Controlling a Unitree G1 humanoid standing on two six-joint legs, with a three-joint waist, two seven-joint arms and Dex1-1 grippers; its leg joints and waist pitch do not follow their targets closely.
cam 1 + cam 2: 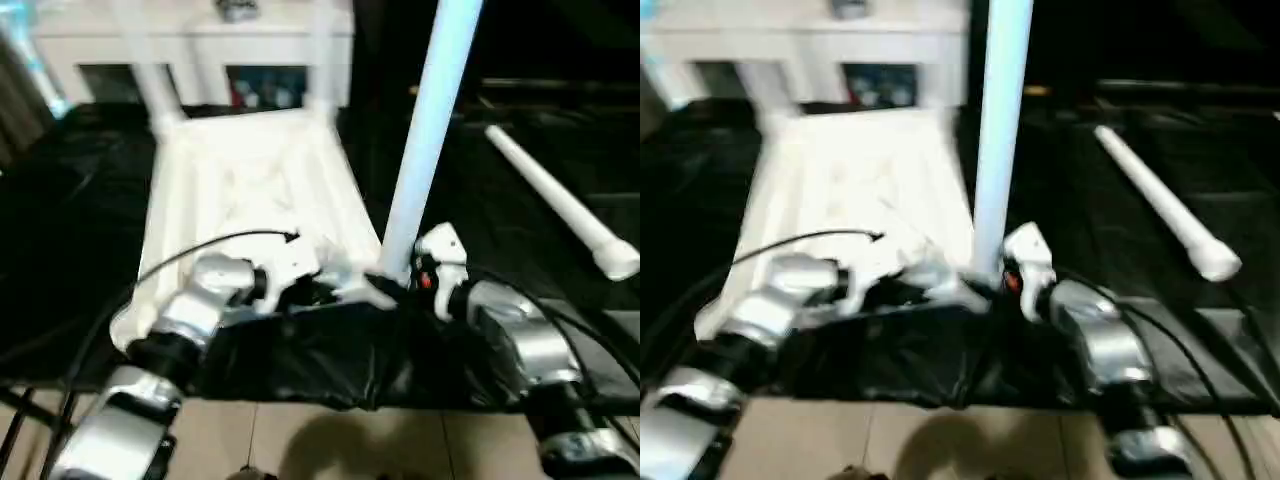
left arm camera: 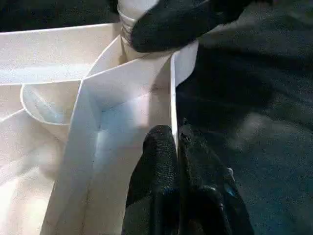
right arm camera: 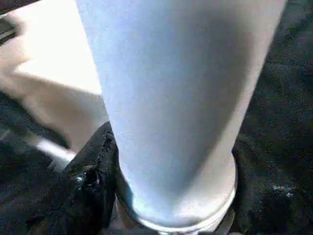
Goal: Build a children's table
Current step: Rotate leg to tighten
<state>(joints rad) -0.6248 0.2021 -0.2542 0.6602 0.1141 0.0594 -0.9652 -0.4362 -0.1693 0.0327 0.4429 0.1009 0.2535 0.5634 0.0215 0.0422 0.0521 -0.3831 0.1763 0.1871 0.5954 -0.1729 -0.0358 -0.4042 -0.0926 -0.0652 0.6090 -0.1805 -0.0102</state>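
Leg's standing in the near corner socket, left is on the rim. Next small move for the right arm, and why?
Probably press the upright leg straight down. Its base sits at the tabletop's near corner socket, a black finger of the right end effector lies against it, and the left end effector pinches the rim wall, bracing the tabletop. Full seating isn't visible.

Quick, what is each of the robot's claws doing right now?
Left gripper: shut on the tabletop rim.
Right gripper: around the upright leg at its base.

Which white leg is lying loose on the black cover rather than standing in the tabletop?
The leg lying flat off to the robot's right. The near-corner leg, by the right pincer, and two far legs stand upright on the tabletop.
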